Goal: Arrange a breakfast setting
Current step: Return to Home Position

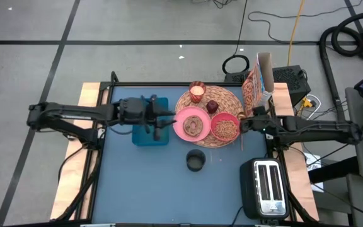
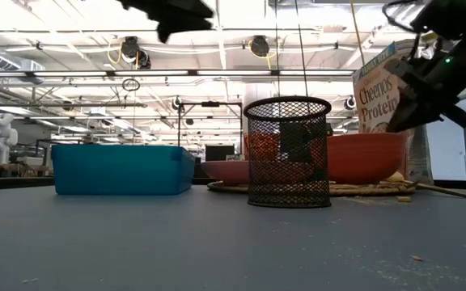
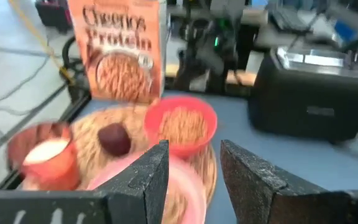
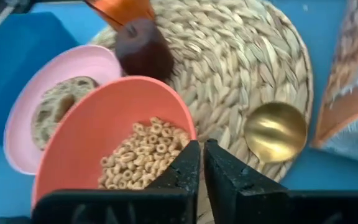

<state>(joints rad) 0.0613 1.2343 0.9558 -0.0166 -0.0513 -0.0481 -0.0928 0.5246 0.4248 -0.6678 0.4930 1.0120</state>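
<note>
Placemat (image 1: 227,101) – round, woven straw – lies at the far right part of the blue surface (image 1: 169,189) in the high view. On it are one pink plate (image 1: 191,124), one coral-red bowl (image 1: 225,127) of cereal just beside the plate, one dark-red fruit (image 1: 212,106) and one candle glass (image 1: 197,92). One orange Cheerios Protein box (image 1: 256,83) stands at the mat's far right edge. The left gripper (image 1: 169,120) hangs over a blue bin (image 1: 149,135), just left of the plate. The right gripper (image 1: 244,124) sits just right of the bowl. One black mesh cup (image 1: 195,160) stands nearer the front, and one toaster (image 1: 266,186) stands at the front right.

In the low view the mesh cup stands in front of the mat, with the bin to its left, the bowl behind it on the right and the box rising behind the bowl. Both arms are above surface height.

The left wrist view shows that gripper's fingers partly open and empty, with the plate's rim just beyond them, then the bowl, fruit, candle glass and box.

In the right wrist view the fingers are drawn together to a narrow slit, holding nothing – the bowl lies directly beneath them. One gold spoon (image 4: 275,130) rests on the mat between bowl and box.
</note>
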